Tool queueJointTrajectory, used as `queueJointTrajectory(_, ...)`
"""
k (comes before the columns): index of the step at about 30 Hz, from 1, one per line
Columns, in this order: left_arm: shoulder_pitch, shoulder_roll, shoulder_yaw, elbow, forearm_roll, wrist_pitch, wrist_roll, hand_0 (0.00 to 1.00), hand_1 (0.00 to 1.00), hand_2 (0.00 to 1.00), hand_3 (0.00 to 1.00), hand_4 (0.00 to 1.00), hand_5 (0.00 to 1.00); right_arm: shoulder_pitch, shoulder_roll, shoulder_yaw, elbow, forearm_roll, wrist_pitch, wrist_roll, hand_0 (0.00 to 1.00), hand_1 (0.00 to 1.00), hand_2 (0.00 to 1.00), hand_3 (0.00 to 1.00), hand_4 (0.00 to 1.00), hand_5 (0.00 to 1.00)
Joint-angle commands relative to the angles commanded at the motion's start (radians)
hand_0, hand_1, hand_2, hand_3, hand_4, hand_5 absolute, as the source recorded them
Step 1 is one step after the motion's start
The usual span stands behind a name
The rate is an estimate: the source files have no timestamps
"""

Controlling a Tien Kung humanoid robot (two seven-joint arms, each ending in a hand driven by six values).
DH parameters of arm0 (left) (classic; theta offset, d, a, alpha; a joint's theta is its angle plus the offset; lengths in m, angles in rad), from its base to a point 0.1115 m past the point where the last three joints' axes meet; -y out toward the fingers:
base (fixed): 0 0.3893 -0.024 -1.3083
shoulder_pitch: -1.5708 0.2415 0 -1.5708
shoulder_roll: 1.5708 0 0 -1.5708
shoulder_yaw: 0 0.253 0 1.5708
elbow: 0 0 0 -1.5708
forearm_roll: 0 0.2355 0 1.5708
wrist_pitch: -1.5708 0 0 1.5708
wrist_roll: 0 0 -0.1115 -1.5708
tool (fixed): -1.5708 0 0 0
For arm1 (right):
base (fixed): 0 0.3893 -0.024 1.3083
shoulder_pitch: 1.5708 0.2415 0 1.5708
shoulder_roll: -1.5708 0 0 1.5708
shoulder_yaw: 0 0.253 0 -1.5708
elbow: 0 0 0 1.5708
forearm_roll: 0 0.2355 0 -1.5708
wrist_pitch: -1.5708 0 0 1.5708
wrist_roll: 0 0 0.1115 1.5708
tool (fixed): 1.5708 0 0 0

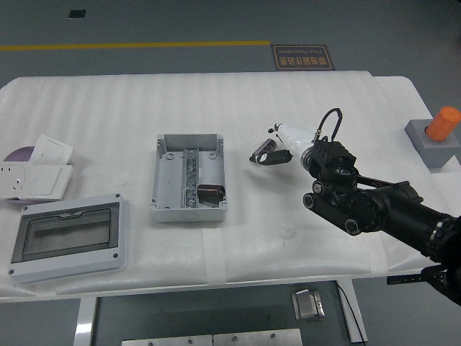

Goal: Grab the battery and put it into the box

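A small dark cylindrical battery (pixel 211 192) lies inside the open grey box (pixel 165 177), at its lower right. My right hand (pixel 272 148), white with black fingertips, hovers over the table to the right of the box, fingers relaxed and holding nothing. Its black arm (pixel 374 209) comes in from the lower right. The left arm does not show.
A grey enclosure with a clear lid (pixel 66 237) sits at the front left. White socket plates (pixel 34 174) lie at the left edge. A grey block with an orange button (pixel 435 137) stands at the right edge.
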Motion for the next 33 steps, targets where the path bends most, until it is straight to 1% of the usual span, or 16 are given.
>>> queueJointTrajectory(1,0.000,0.000,0.000,0.000,0.000,0.000,0.000,0.647,0.672,0.587,0.617,0.743,0.450,-0.001,0.001,-0.003,-0.002,0.002,0.000,0.000,0.664,0.729,0.701,0.806,0.957,0.664)
queueJointTrajectory(6,0.000,0.002,0.001,0.000,0.002,0.000,0.000,0.647,0.672,0.587,0.617,0.743,0.450,-0.004,0.007,-0.016,-0.011,0.015,0.001,0.003,0.664,0.729,0.701,0.806,0.957,0.664)
queueJointTrajectory(7,0.000,0.003,0.002,0.000,0.001,0.000,0.000,0.646,0.672,0.587,0.616,0.743,0.450,-0.004,0.009,-0.019,-0.012,0.016,0.000,0.003,0.605,0.672,0.642,0.782,0.862,0.574)
queueJointTrajectory(12,0.001,0.003,0.002,-0.001,0.001,0.000,-0.001,0.646,0.672,0.587,0.616,0.743,0.450,-0.007,0.019,-0.029,-0.020,0.022,-0.002,0.003,0.605,0.672,0.642,0.782,0.862,0.574)
queueJointTrajectory(13,0.001,0.003,0.002,-0.001,0.002,0.000,-0.001,0.647,0.672,0.587,0.616,0.744,0.452,-0.008,0.020,-0.030,-0.021,0.023,-0.004,0.004,0.605,0.669,0.636,0.781,0.887,0.599)
queueJointTrajectory(14,0.001,0.002,0.002,-0.001,0.002,0.000,-0.001,0.647,0.672,0.587,0.616,0.744,0.452,-0.009,0.021,-0.031,-0.022,0.024,-0.006,0.004,0.605,0.669,0.636,0.781,0.887,0.599)
queueJointTrajectory(18,0.001,0.003,0.001,-0.001,0.002,0.000,-0.001,0.647,0.672,0.587,0.616,0.744,0.452,-0.013,0.023,-0.034,-0.026,0.028,-0.022,0.008,0.605,0.669,0.636,0.781,0.887,0.599)
queueJointTrajectory(19,0.001,0.003,0.001,-0.001,0.002,0.000,-0.001,0.648,0.671,0.587,0.616,0.744,0.451,-0.015,0.021,-0.033,-0.026,0.026,-0.028,0.010,0.601,0.665,0.626,0.778,0.857,0.560)
queueJointTrajectory(22,0.001,0.002,0.001,-0.001,0.001,0.001,-0.001,0.648,0.671,0.587,0.616,0.744,0.451,-0.020,0.013,-0.021,-0.018,0.015,-0.047,0.018,0.601,0.665,0.626,0.778,0.857,0.560)
queueJointTrajectory(24,0.002,0.002,0.000,-0.001,0.001,0.001,-0.001,0.648,0.671,0.587,0.616,0.744,0.451,-0.025,0.000,0.003,0.004,-0.003,-0.057,0.022,0.601,0.665,0.626,0.778,0.857,0.560)
queueJointTrajectory(25,0.002,0.001,-0.001,0.000,0.001,0.001,-0.001,0.648,0.672,0.587,0.617,0.744,0.452,-0.028,-0.006,0.015,0.016,-0.012,-0.060,0.023,0.581,0.652,0.602,0.766,0.821,0.532)
queueJointTrajectory(26,0.002,0.001,-0.002,0.000,0.001,0.001,-0.001,0.648,0.672,0.587,0.617,0.744,0.452,-0.032,-0.015,0.034,0.036,-0.026,-0.064,0.023,0.581,0.652,0.602,0.766,0.821,0.532)
queueJointTrajectory(30,0.003,-0.002,-0.006,0.000,0.001,0.001,-0.001,0.648,0.672,0.587,0.617,0.744,0.452,-0.052,-0.053,0.113,0.126,-0.081,-0.069,0.017,0.581,0.652,0.602,0.766,0.821,0.532)
queueJointTrajectory(31,0.003,-0.003,-0.006,0.000,0.000,0.001,-0.001,0.647,0.672,0.588,0.617,0.743,0.452,-0.057,-0.060,0.130,0.149,-0.092,-0.070,0.016,0.553,0.636,0.578,0.753,0.806,0.520)
queueJointTrajectory(33,0.003,-0.004,-0.007,0.001,0.000,0.001,-0.001,0.647,0.672,0.588,0.617,0.743,0.452,-0.064,-0.071,0.160,0.203,-0.126,-0.069,0.010,0.553,0.636,0.578,0.753,0.806,0.520)
